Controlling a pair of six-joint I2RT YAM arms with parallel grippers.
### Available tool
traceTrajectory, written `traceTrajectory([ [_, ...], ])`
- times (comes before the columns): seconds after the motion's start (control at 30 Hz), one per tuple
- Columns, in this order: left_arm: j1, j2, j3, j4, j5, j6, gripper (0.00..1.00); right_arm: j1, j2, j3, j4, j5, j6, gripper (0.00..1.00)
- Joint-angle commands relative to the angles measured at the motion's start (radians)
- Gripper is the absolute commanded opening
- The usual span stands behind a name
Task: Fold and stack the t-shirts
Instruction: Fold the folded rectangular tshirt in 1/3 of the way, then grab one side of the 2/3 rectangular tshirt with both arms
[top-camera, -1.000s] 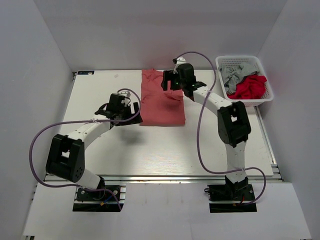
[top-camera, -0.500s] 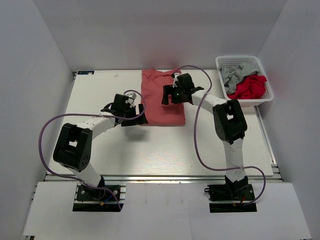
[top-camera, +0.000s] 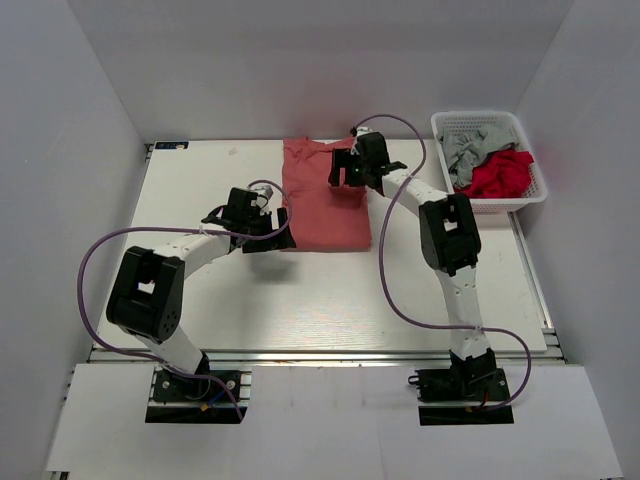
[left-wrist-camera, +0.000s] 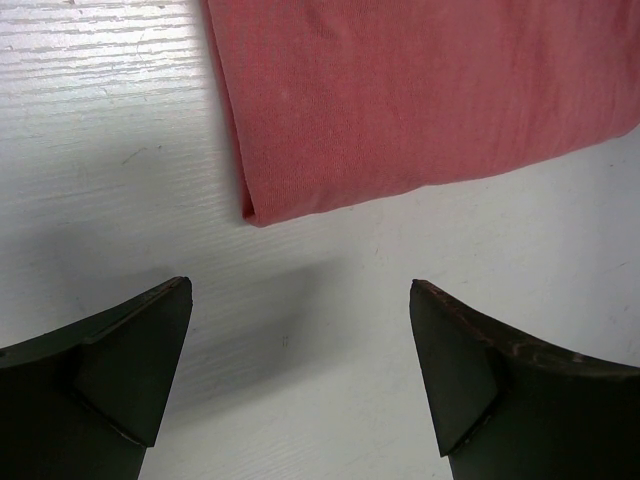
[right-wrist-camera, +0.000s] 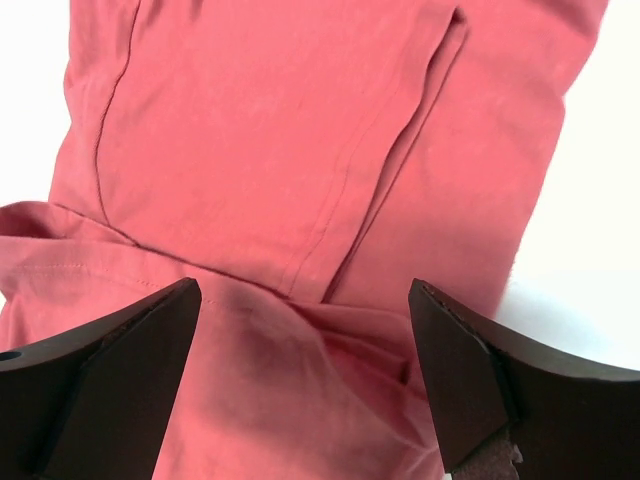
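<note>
A salmon-red t-shirt (top-camera: 318, 205) lies folded into a tall rectangle at the back middle of the white table (top-camera: 200, 300). My left gripper (top-camera: 281, 226) is open and empty, low over the table just off the shirt's near left corner (left-wrist-camera: 262, 208). My right gripper (top-camera: 343, 173) is open and empty above the shirt's far right part, where a folded sleeve and seams (right-wrist-camera: 330, 250) lie between its jaws. More t-shirts, one grey (top-camera: 468, 150) and one bright red (top-camera: 497, 175), lie crumpled in the basket.
A white plastic basket (top-camera: 535, 190) stands at the back right, on the table's corner. White walls close in the back and both sides. Purple cables loop from both arms over the table.
My right gripper came down over the shirt's far right part. My left gripper came right to the shirt's near left corner and then stayed.
</note>
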Motion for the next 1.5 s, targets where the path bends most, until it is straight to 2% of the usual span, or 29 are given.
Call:
traceTrajectory([
  [0.0,-0.002,-0.013,0.012,-0.001,0.002,0.011,1.0,-0.003,-0.043,0.006,0.058,-0.061,-0.049,0.9],
  [0.07,-0.002,-0.013,0.012,-0.001,0.002,0.011,1.0,-0.003,-0.069,-0.015,0.055,-0.072,-0.058,0.9],
  [0.17,-0.002,-0.002,0.024,0.008,-0.009,0.022,1.0,-0.002,-0.208,-0.174,0.072,-0.052,-0.04,0.9],
  [0.23,-0.002,0.01,0.024,0.008,-0.009,0.032,1.0,-0.009,-0.262,-0.239,0.084,0.014,0.003,0.9],
  [0.27,-0.002,0.019,0.024,0.018,-0.022,0.048,1.0,-0.011,-0.349,-0.356,0.083,0.034,0.028,0.9],
  [0.33,-0.002,0.029,0.024,0.033,-0.023,0.057,1.0,-0.019,-0.405,-0.432,0.145,0.042,0.06,0.9],
  [0.37,-0.002,0.042,0.024,0.045,-0.023,0.057,1.0,-0.023,-0.481,-0.539,0.153,0.04,0.086,0.9],
  [0.43,-0.002,0.064,0.024,0.054,-0.023,0.068,1.0,-0.034,-0.532,-0.616,0.15,0.02,0.111,0.9],
  [0.5,-0.002,0.084,0.024,0.077,-0.013,0.068,0.92,-0.042,-0.571,-0.689,0.124,0.008,0.105,0.9],
  [0.67,-0.002,0.095,0.014,0.143,-0.015,0.057,0.86,-0.043,-0.603,-0.776,0.034,-0.056,0.065,0.9],
  [0.87,0.008,0.139,0.014,0.183,-0.006,0.11,0.69,-0.048,-0.577,-0.793,0.006,-0.161,0.062,0.9],
  [0.93,-0.005,0.155,0.005,0.205,-0.05,0.124,0.59,-0.048,-0.567,-0.812,0.006,-0.156,0.071,0.9],
  [1.1,-0.005,0.165,-0.034,0.258,-0.006,0.152,0.5,-0.045,-0.547,-0.841,0.013,-0.142,0.083,0.9],
  [1.23,-0.005,0.165,-0.043,0.278,0.023,0.163,0.35,-0.046,-0.525,-0.849,0.033,-0.162,0.094,0.8],
  [1.3,-0.005,0.175,-0.043,0.278,0.036,0.163,0.22,-0.048,-0.51,-0.85,0.056,-0.19,0.096,0.7],
  [1.33,-0.005,0.175,-0.043,0.278,0.036,0.163,0.18,-0.048,-0.498,-0.849,0.07,-0.195,0.097,0.62],
  [1.37,-0.005,0.175,-0.043,0.288,0.036,0.163,0.11,-0.046,-0.484,-0.836,0.069,-0.202,0.094,0.43],
  [1.43,-0.005,0.184,-0.043,0.288,0.045,0.163,0.11,-0.045,-0.47,-0.823,0.067,-0.221,0.093,0.25],
  [1.47,-0.005,0.184,-0.032,0.275,0.045,0.163,0.01,-0.045,-0.47,-0.824,0.069,-0.225,0.088,0.11],
])
